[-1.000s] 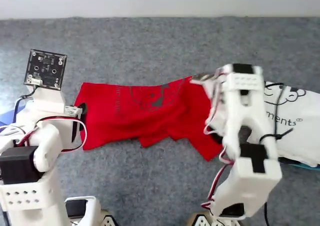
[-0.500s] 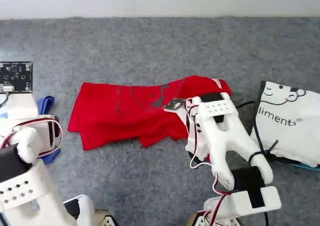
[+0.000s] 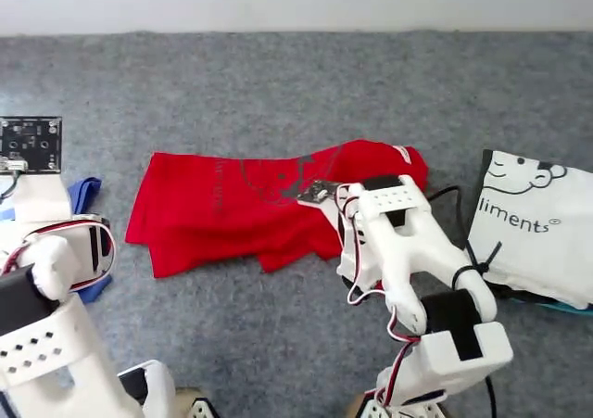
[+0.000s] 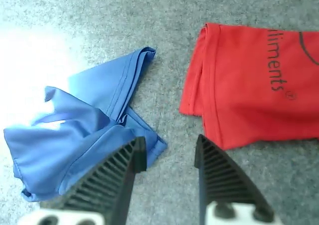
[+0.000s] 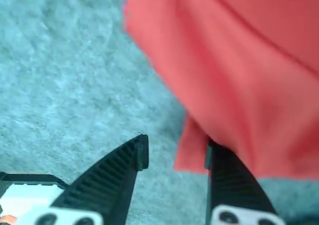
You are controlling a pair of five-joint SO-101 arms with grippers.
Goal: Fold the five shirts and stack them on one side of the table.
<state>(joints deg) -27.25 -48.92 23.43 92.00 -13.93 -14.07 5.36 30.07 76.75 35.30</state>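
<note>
The right claw (image 5: 177, 142) is lining up to grip the near right corner of the red shirt (image 3: 250, 209), its fingers spread and empty, the hem lying just ahead of them; the left claw (image 4: 170, 140), also spread and empty, is waiting between the red shirt and the blue shirt (image 4: 89, 130). I am judging that one fold is done; another is probably following.

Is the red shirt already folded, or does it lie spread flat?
Roughly folded, not neat: the red shirt lies doubled into a long band, layers showing at its end, lower edge uneven.
</note>
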